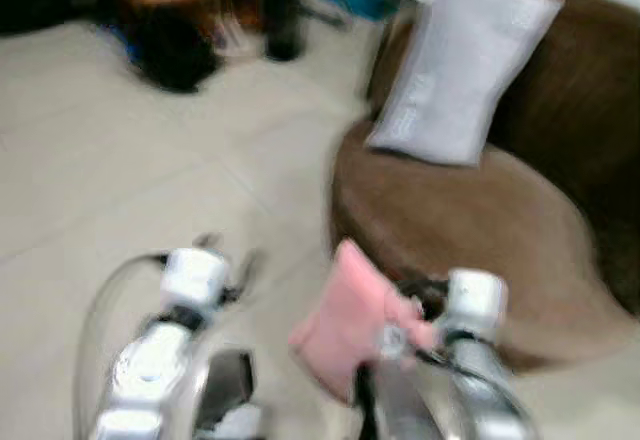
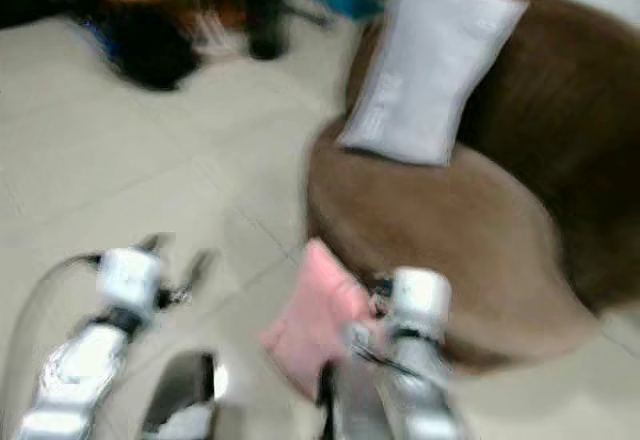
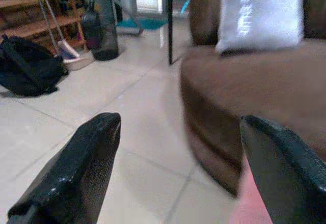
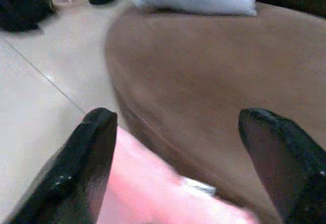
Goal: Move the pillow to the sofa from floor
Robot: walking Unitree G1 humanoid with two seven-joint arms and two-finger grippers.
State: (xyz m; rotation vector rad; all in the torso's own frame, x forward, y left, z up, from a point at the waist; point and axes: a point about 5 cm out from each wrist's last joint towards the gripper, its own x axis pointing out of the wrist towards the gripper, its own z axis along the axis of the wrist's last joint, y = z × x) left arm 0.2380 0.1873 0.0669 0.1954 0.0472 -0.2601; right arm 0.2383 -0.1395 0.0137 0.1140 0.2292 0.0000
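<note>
Right wrist view: right tool (image 4: 178, 147) fingers spread wide around soft pink pillow (image 4: 153, 188), beside brown sofa (image 4: 214, 81); left tool (image 3: 178, 168) released.

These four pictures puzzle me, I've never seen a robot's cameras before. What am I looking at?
A humanoid robot stands before a brown sofa. The two wide, blurred pictures come from its head, looking down along its silver arms. The other two come from its wrists, each looking out between two black fingers. A grey pillow leans on the sofa's back. The right tool is open, with a pink pillow between its fingers, against the sofa's front; a firm hold is not clear. The left tool is open and holds nothing.
</note>
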